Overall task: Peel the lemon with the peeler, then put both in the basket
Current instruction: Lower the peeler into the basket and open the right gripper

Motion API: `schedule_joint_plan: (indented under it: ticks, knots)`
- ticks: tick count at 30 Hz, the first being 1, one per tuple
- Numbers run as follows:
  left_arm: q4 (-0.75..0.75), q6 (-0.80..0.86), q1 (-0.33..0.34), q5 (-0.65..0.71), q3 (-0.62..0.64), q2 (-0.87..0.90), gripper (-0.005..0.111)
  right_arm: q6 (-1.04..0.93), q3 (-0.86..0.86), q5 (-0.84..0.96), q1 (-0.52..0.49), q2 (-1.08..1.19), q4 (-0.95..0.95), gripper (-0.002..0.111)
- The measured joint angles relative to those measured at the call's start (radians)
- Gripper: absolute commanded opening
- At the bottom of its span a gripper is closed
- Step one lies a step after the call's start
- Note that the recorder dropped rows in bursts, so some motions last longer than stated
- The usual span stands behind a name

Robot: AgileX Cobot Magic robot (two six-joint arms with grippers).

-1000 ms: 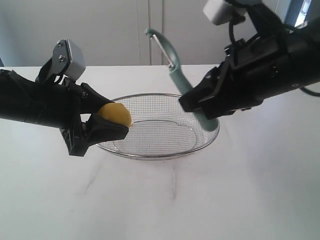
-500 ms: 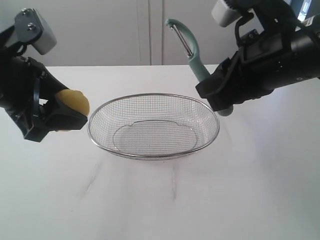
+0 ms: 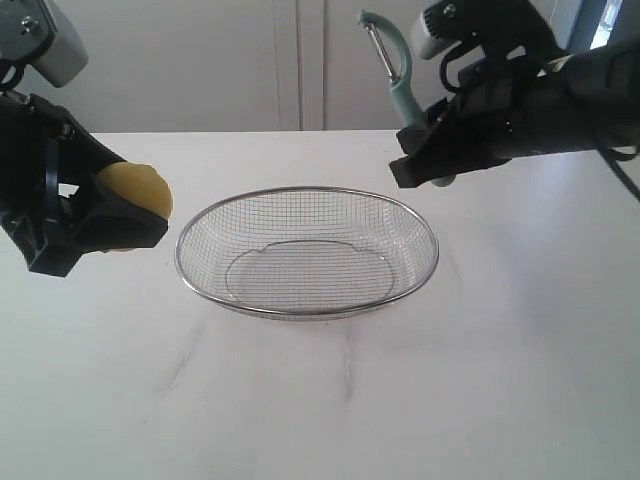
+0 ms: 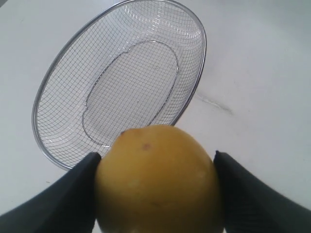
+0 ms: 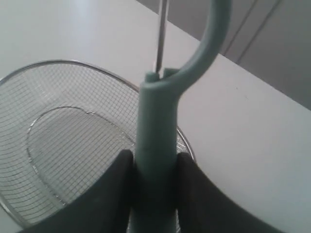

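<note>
A white table fills the scene, and an oval wire-mesh basket sits on it near the middle with nothing inside. Two black arms hang over the table, one on either side of the basket. The left gripper is off the basket's left edge, raised above the tabletop, its two dark fingers clamped on opposite sides of the lemon. The lemon is therefore in the air outside the rim, not in the basket. The right gripper is up above the basket's far right side, its fingers pressed tight against the lower handle of the pale teal peeler. The peeler stands nearly upright, with its curved head and thin metal blade pointing up, clear of both the basket and the lemon.
</note>
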Motion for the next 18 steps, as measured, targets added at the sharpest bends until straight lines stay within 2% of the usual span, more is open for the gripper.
schedule_joint_plan:
  ticks: [8,18]
  knots:
    - [0.0,0.0,0.0,0.0,0.0,0.0,0.0,0.017,-0.148,0.1,0.0,0.267,0.0,0.0]
    - [-0.002,0.0,0.0,-0.01,0.0,0.0,0.0,0.017,-0.18,0.069,0.0,0.413,0.0,0.0]
